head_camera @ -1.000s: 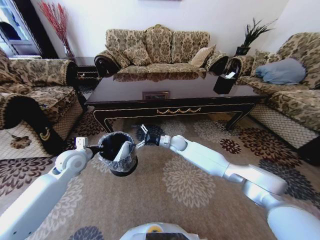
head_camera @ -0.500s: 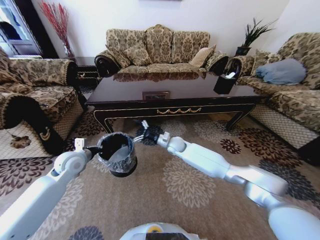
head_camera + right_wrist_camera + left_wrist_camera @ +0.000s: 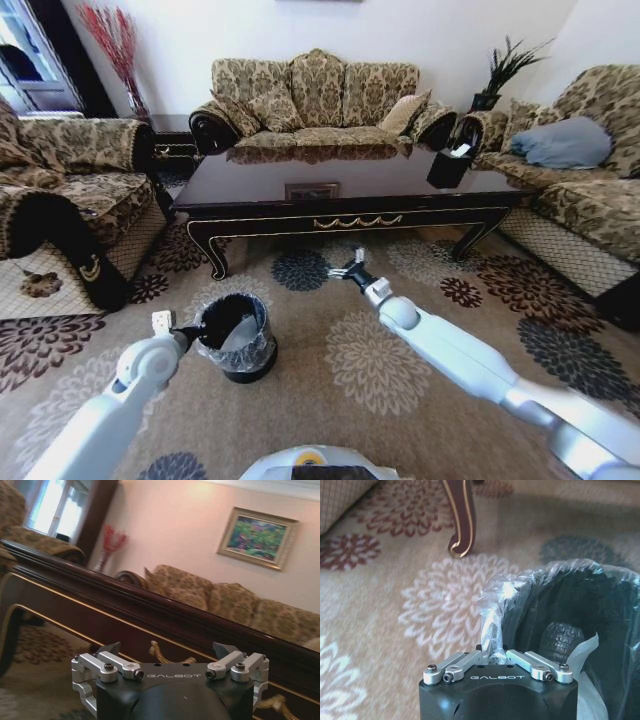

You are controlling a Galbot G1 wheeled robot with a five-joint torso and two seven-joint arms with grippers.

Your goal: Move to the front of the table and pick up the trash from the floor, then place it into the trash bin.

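Note:
The black trash bin (image 3: 236, 340) with a crinkly liner stands on the carpet in front of the table (image 3: 350, 185). My left gripper (image 3: 190, 328) is shut on the bin's left rim, and the left wrist view shows the liner (image 3: 495, 610) pinched between its fingers (image 3: 492, 655). A pale patch (image 3: 240, 335) lies inside the bin; I cannot tell whether it is the trash or liner. My right gripper (image 3: 348, 268) hovers open and empty to the right of the bin, low before the table's front rail (image 3: 150, 625), its fingertips (image 3: 111, 649) spread wide.
Patterned sofas ring the table on the left (image 3: 60, 180), back (image 3: 315, 95) and right (image 3: 590, 170). A small dark tissue box (image 3: 448, 165) sits on the table's right end. A curved table leg (image 3: 462, 525) stands near the bin. Open carpet (image 3: 380, 370) lies ahead.
My right gripper has pulled away from above the bin, moving right toward the table's front. The bin, still held by my left gripper, has come down and closer to me.

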